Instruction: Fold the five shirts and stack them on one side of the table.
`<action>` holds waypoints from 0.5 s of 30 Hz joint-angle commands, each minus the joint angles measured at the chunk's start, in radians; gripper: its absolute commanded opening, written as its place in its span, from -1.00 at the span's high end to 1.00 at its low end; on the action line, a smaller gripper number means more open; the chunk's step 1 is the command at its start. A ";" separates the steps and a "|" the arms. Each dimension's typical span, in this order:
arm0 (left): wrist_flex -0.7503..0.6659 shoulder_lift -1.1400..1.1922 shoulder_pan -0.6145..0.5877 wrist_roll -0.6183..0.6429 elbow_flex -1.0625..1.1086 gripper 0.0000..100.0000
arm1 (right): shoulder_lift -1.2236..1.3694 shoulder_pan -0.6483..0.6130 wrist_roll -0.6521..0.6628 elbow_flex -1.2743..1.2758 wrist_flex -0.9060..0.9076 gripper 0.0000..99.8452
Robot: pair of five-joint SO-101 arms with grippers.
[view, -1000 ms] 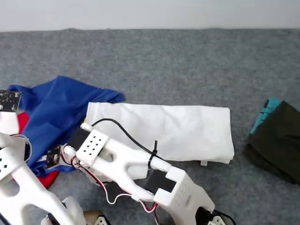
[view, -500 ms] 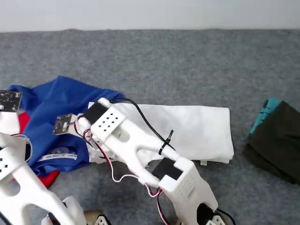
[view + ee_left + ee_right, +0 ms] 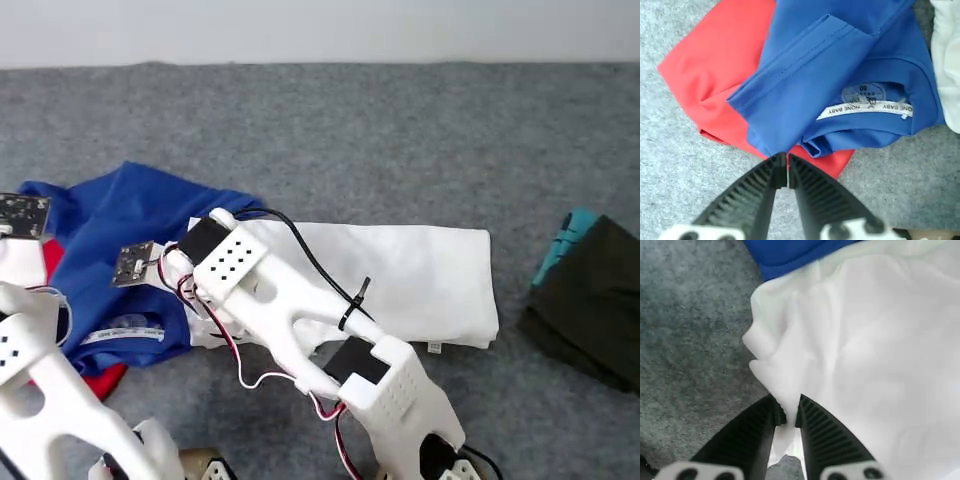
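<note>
- Right end effector (image 3: 790,419) pinched the white shirt (image 3: 865,365) at its edge, probably to fold it.
- Left end effector (image 3: 787,170) hung pressed together, empty, over the blue shirt (image 3: 840,60).

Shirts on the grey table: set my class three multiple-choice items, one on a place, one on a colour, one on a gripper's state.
1. In the high view, where does the dark folded shirt lie on the table?
A at the view's right edge; B in the middle; C at the view's left edge.
2. What colour is the shirt under the blue shirt?
A yellow; B red; C green.
3. The right gripper is:
A wide open; B shut on nothing; C shut on the white shirt.

Answers:
1 A, it sits against the right border of the high view.
2 B, the red shirt shows beneath the blue one.
3 C, white cloth is pinched between its closed jaws.
</note>
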 commanded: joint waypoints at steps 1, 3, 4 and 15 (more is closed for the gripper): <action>-0.034 -0.025 -0.002 0.009 -0.004 0.97 | -0.012 -0.039 -0.014 -0.044 0.062 0.97; -0.034 -0.025 -0.002 0.009 -0.010 0.97 | -0.012 -0.076 -0.014 -0.043 0.094 0.93; -0.034 -0.025 -0.002 0.009 -0.010 0.97 | -0.012 -0.087 -0.014 -0.043 0.107 0.88; -0.035 -0.023 -0.002 0.008 -0.010 0.97 | -0.044 -0.012 -0.130 -0.195 0.104 0.56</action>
